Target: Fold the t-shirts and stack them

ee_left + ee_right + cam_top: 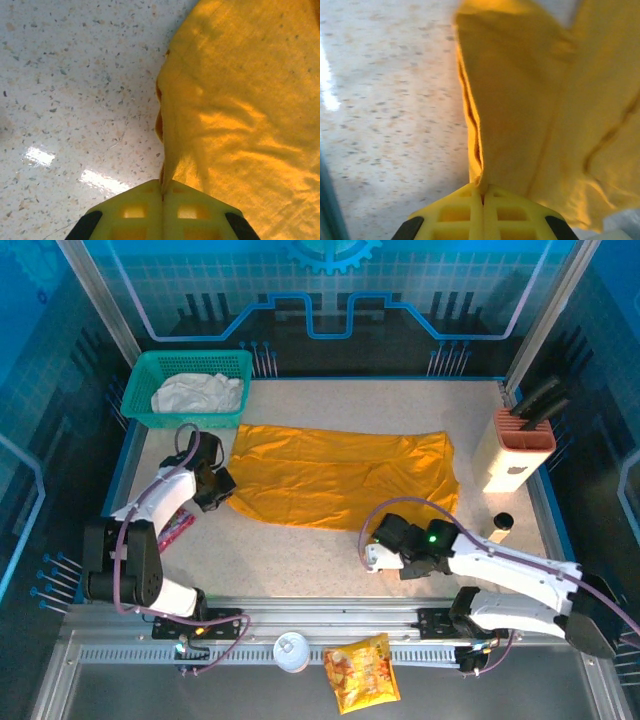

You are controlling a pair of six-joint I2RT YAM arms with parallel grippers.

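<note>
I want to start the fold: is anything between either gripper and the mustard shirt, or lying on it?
Nothing visible. The left gripper and right gripper are each shut on the mustard shirt at its edge, and its top is bare. The teal basket sits off its far left corner.

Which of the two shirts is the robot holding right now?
The mustard-yellow shirt spread flat: the left gripper and the right gripper are each shut on its edge. The off-white shirt lies crumpled in the teal basket, untouched.
</note>
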